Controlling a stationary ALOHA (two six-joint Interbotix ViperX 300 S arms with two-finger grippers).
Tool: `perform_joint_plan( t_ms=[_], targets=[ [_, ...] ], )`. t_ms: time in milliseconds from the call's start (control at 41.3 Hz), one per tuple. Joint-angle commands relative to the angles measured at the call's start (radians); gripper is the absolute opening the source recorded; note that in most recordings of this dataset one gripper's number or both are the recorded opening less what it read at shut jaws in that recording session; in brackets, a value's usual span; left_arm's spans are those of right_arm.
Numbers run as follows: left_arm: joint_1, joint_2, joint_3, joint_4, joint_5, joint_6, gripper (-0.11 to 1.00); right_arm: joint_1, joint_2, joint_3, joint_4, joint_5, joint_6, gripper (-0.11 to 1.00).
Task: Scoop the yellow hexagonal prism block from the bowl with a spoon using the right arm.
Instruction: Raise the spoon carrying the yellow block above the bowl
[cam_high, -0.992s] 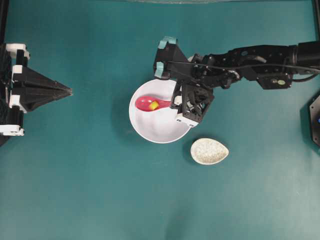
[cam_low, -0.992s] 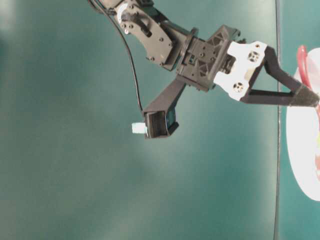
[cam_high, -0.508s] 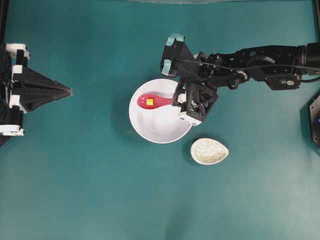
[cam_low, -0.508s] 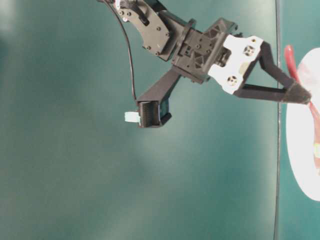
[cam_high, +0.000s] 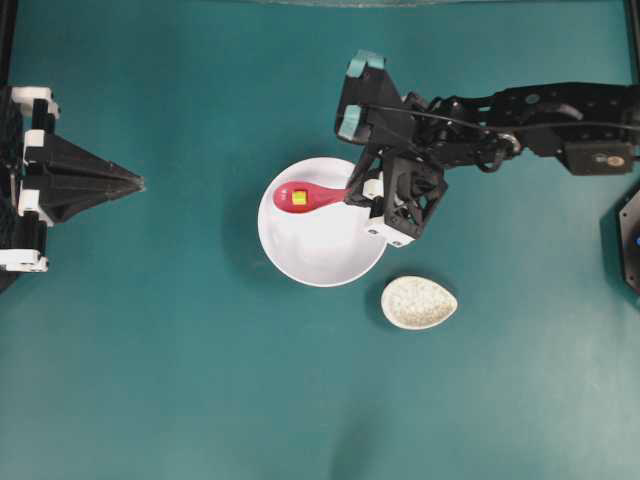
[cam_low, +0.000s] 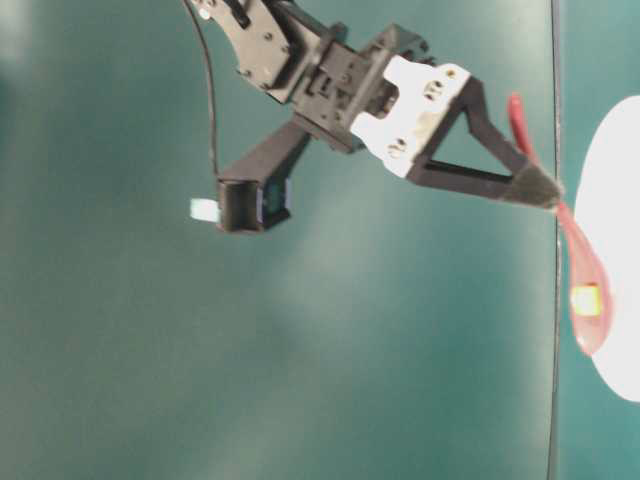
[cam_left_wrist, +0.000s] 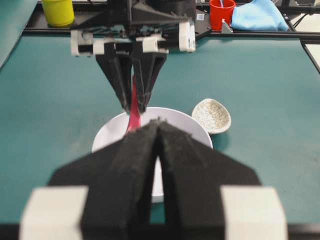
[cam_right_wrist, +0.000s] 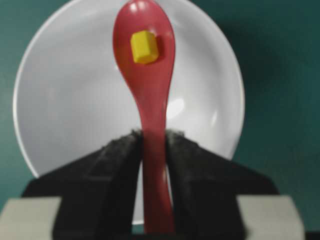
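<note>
A teal-green table top (cam_high: 180, 380) carries everything here. The black right arm (cam_high: 520, 110) reaches in from the side, and its pointed black gripper (cam_right_wrist: 154, 150) has its jaws pressed against both sides of the handle of a glossy pink-red soup spoon (cam_right_wrist: 147, 90). The black left gripper (cam_left_wrist: 157, 145) sits parked well apart from the work, its jaws pressed together on nothing. Beneath the spoon lies the large round plain white bowl (cam_high: 310, 250), with a small speckled beige egg-shaped dish (cam_high: 418, 302) just beside it. The tiny yellow hexagonal prism block (cam_right_wrist: 144, 47) sits inside the spoon's deep scoop, and in the table-level view the scoop hangs clear of the bowl. By my reading the scoop itself is done: the block is out of the bowl and riding level. What seems left is only keeping the spoon steady so the block does not slide off.
</note>
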Motion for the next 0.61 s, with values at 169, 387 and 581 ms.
perform_joint_plan(
  t_ms=[169,387,581],
  targets=[
    [-0.008,0.003,-0.023,0.003,-0.011,-0.002,0.0,0.003,-0.081,-0.002,0.008,-0.009,0.005,0.24],
    [-0.008,0.003,-0.023,0.003,-0.011,-0.002,0.0,0.002,-0.101,0.0,0.006,-0.008,0.005,0.24],
    [-0.008,0.003,-0.025,0.003,-0.011,-0.002,0.0,0.002,-0.107,0.0,0.006,-0.009,0.005,0.24]
  ],
)
